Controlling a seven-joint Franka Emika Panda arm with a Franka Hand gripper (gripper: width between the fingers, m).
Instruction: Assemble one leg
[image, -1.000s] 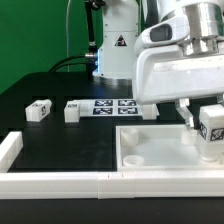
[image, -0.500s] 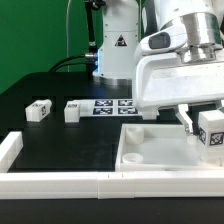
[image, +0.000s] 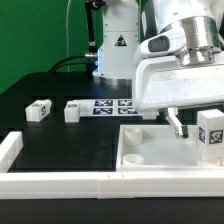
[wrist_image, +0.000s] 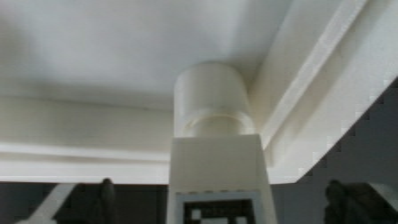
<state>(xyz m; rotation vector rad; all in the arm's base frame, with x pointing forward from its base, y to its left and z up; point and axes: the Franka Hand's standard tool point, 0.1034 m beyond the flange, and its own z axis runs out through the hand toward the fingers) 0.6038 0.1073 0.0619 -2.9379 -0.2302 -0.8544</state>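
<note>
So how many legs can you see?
3. Two legs sit side by side on the table at the exterior view's left; a third leg stands on the white slab at the right. The arm may hide more.

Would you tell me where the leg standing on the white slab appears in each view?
Exterior view: the leg stands at the far right, on the slab.
Wrist view: the leg fills the middle, between the fingers.
Shared landmark: the slab's raised rim.
</note>
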